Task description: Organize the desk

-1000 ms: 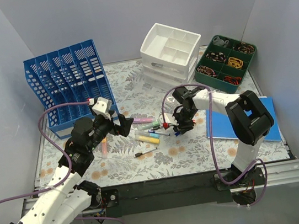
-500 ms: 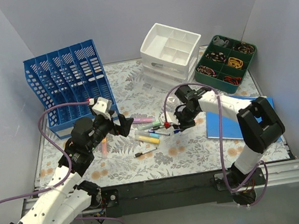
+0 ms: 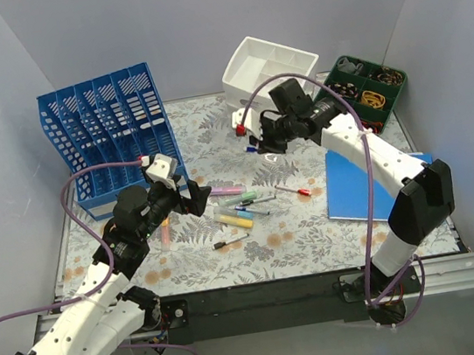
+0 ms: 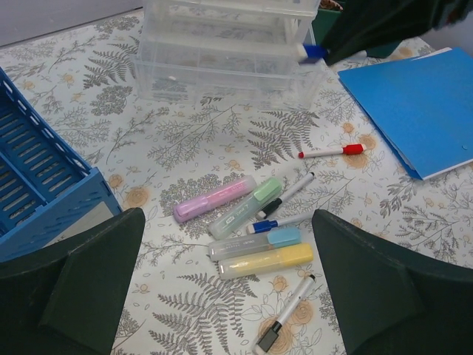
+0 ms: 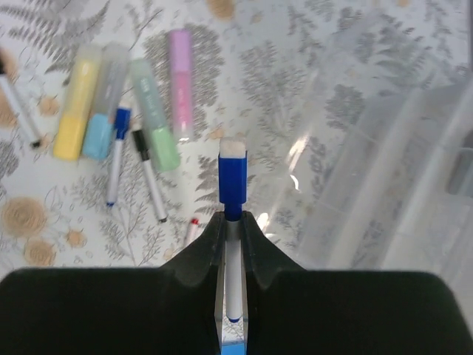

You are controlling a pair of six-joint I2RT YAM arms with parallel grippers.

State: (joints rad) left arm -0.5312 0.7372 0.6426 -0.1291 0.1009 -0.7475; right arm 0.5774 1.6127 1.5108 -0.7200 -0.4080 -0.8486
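Clenched on a blue-capped white marker (image 5: pixel 232 174), the right end effector (image 5: pixel 233 222) hangs over the fern-printed tabletop (image 3: pixel 205 138) beside the white plastic drawer unit (image 3: pixel 269 76), probably to drop it into the open clear drawer next, while the left end effector (image 3: pixel 196 196) gapes released above loose pens (image 4: pixel 259 222).

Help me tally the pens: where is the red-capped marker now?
The red-capped marker lies on the desk right of centre in the top view, between the highlighters and the blue notebook.
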